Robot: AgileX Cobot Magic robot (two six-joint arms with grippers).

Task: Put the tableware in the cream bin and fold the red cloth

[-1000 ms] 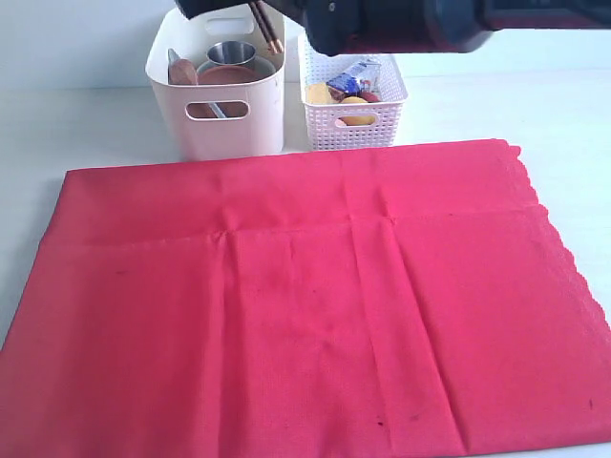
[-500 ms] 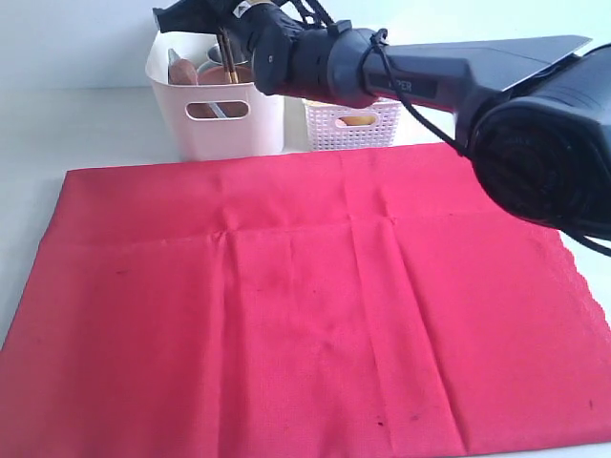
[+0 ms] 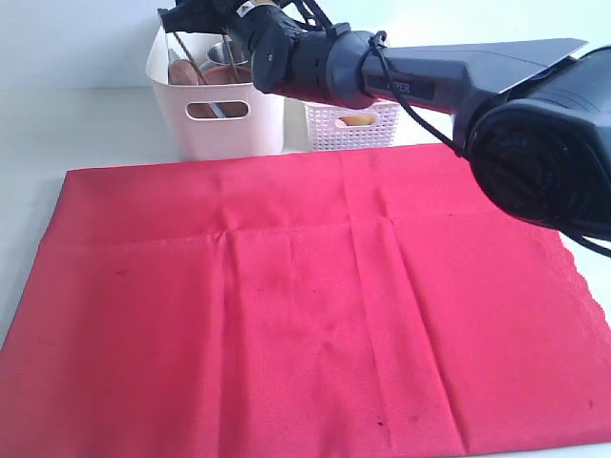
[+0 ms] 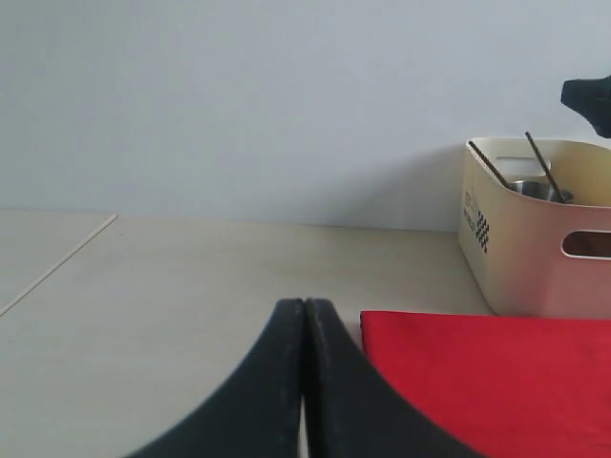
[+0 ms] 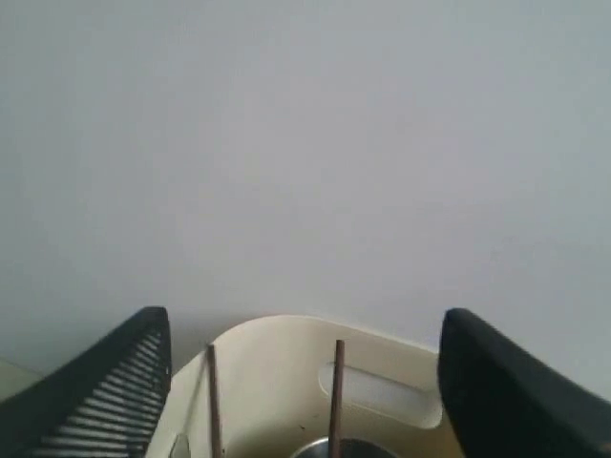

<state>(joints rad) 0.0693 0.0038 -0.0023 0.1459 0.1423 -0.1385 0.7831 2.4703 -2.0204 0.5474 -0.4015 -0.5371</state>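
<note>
The red cloth (image 3: 305,305) lies spread flat across the table; its corner (image 4: 496,372) shows in the left wrist view. Behind it stands the cream bin (image 3: 218,119), holding a steel cup (image 3: 229,52), brown wooden pieces (image 3: 181,72) and two dark chopsticks (image 5: 336,396) that lean upright inside. My right gripper (image 5: 305,320) hovers open above the bin (image 5: 286,334), its fingers (image 5: 124,372) clear of the chopsticks. It reaches across from the right (image 3: 191,19). My left gripper (image 4: 305,307) is shut and empty, well above bare table beside the cloth's corner.
A white perforated basket (image 3: 353,124) with food items stands right of the cream bin, partly hidden by my right arm (image 3: 458,76). The wall is close behind both bins. The cloth's scalloped edge (image 3: 582,277) runs along the right side.
My right gripper came down over the cream bin with the chopsticks and has opened. The chopsticks have dropped from its fingers and lean inside the bin.
</note>
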